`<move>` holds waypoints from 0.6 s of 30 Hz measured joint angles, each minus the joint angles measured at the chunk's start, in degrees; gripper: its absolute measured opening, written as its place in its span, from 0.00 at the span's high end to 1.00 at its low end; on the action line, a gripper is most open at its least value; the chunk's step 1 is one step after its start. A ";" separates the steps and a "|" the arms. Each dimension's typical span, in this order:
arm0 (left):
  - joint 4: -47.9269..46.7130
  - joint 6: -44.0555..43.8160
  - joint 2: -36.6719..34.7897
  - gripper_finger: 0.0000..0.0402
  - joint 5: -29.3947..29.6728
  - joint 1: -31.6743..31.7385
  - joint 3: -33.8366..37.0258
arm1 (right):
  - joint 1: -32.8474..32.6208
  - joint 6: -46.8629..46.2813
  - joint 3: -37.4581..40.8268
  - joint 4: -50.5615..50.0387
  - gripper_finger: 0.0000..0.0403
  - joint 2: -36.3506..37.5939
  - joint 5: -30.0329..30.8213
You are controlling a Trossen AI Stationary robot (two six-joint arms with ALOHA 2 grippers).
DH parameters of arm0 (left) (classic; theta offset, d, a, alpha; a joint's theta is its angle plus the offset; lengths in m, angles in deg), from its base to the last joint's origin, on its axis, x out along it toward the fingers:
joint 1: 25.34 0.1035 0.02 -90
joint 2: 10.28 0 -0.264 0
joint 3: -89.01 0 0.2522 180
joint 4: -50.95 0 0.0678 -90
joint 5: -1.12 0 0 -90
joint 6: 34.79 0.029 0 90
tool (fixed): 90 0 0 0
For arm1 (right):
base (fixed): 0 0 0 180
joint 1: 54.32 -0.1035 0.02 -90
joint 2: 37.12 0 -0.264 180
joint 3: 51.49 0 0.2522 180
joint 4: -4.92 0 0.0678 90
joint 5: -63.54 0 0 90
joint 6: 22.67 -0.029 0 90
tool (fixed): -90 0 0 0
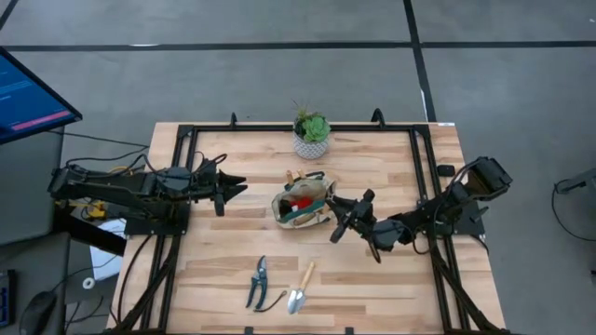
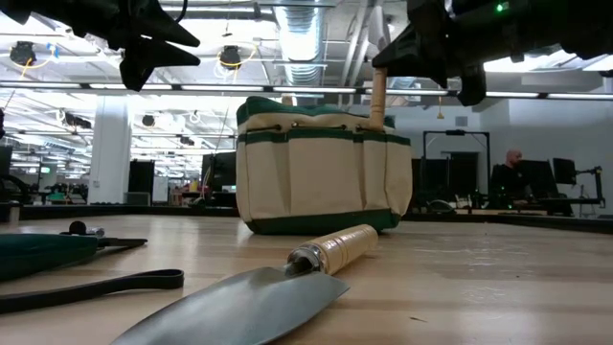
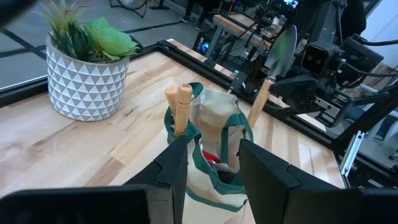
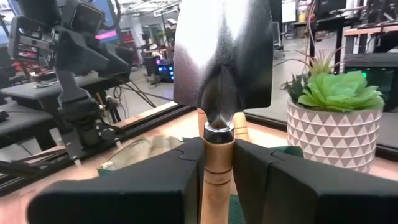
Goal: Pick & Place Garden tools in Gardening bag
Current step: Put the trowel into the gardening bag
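Right wrist view: the right gripper (image 4: 218,163) has its jaws pinching a trowel (image 4: 222,56) by the wooden handle, blade up, over the gardening bag (image 1: 303,203) mid-surface. The left gripper (image 1: 235,187), jaws spread, hovers beside the bag. Pruning shears (image 1: 258,281) and another trowel (image 1: 300,289) lie near the front edge.

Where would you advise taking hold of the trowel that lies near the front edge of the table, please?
Probably by the wooden handle of the trowel, coming straight down from above. It lies flat with its handle pointing towards the gardening bag, and the handle is round and bare, while the blade is wide and thin. The pruning shears lie apart on one side, so a claw has room.
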 joint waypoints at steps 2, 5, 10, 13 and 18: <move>0.00 -0.06 0.00 0.72 0.00 0.00 0.00 | 0.00 0.03 0.00 -0.15 0.89 0.00 0.13; 0.01 -0.15 0.00 0.72 0.00 0.00 0.00 | 0.06 0.21 0.00 -0.47 0.89 0.00 0.16; 0.11 -0.17 0.00 0.72 -0.02 0.00 0.00 | 0.09 2.48 -0.77 -0.63 0.89 0.00 1.00; 0.20 -0.26 0.02 0.72 0.13 0.00 0.00 | 0.09 5.31 -1.67 -0.65 0.89 0.00 1.00; 0.63 -1.64 2.74 0.72 4.03 -0.02 0.00 | 0.46 7.40 -2.54 -1.42 0.89 0.00 1.00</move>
